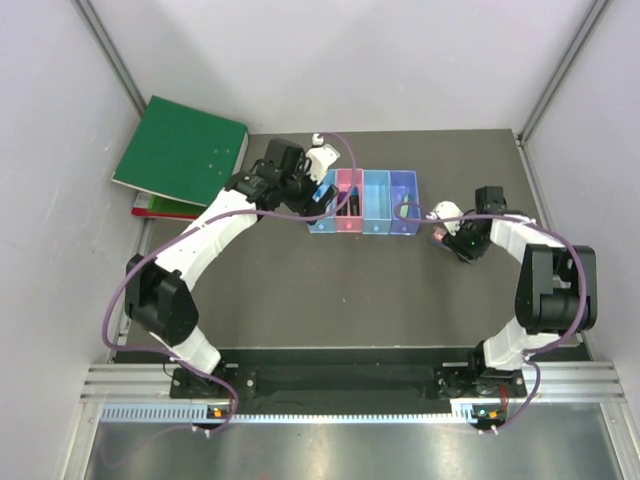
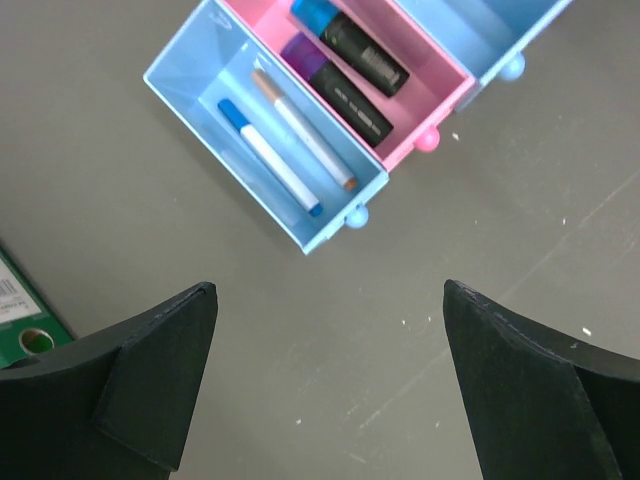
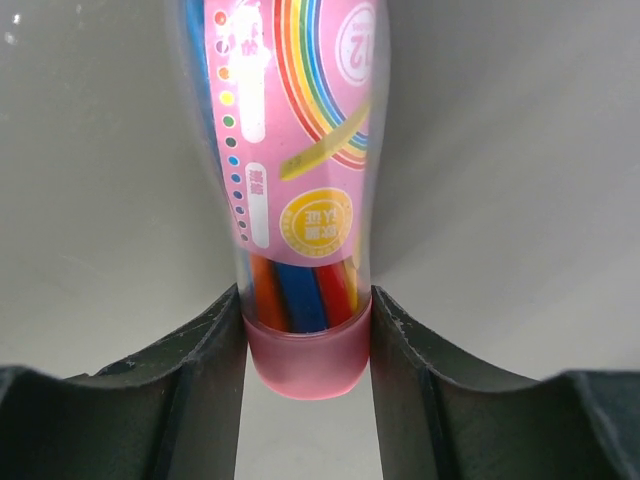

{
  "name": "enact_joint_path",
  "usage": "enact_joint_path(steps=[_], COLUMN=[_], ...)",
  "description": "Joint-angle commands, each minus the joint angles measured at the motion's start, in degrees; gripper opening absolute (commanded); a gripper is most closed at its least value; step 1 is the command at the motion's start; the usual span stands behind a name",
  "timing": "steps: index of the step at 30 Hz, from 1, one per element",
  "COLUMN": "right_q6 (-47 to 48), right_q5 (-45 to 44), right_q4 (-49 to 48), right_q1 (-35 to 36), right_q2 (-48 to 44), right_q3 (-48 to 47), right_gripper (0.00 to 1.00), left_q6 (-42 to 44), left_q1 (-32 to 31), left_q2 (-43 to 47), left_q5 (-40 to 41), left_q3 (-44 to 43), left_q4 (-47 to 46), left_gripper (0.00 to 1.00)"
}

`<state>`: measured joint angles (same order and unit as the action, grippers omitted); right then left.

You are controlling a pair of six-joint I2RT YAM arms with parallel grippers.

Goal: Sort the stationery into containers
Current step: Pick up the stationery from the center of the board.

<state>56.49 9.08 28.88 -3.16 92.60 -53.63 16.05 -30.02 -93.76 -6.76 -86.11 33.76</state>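
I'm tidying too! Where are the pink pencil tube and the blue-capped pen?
pink pencil tube [image 3: 300, 150]: right wrist view, on its rainbow label.
blue-capped pen [image 2: 270, 160]: left wrist view, on its white barrel.

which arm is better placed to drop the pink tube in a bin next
Right. The right gripper holds the pink tube near the purple bin; the left gripper hangs open and empty by the blue bin.

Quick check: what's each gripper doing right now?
Left gripper: open, nothing between its fingers.
Right gripper: fingers closed on the pink tube.
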Motion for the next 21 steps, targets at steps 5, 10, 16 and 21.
enact_joint_path(steps=[5, 10, 16, 21], right_q6=[1.17, -0.94, -3.31, -4.89], right_q5=[2.34, 5.94, 9.90, 10.25], right_q4=[4.24, 10.57, 15.49, 15.94], right_q1=[-0.36, -0.36, 0.17, 1.49], right_q2=[-14.87, -24.82, -34.14, -36.79], right_q3=[2.56, 2.30, -1.30, -5.60], right_gripper=[0.00, 0.00, 0.00, 0.00], left_q6=[-3.30, -7.51, -12.79, -15.26], left_q1=[0.31, 0.23, 0.14, -0.13], left_q2=[6.74, 8.59, 6.49, 1.84], left_q5=[-5.09, -12.02, -20.65, -26.18], left_q3=[3.31, 4.28, 1.65, -4.23], left_q4=[-0.10, -1.58, -3.70, -5.90], left_gripper=[0.99, 0.99, 0.99, 0.98])
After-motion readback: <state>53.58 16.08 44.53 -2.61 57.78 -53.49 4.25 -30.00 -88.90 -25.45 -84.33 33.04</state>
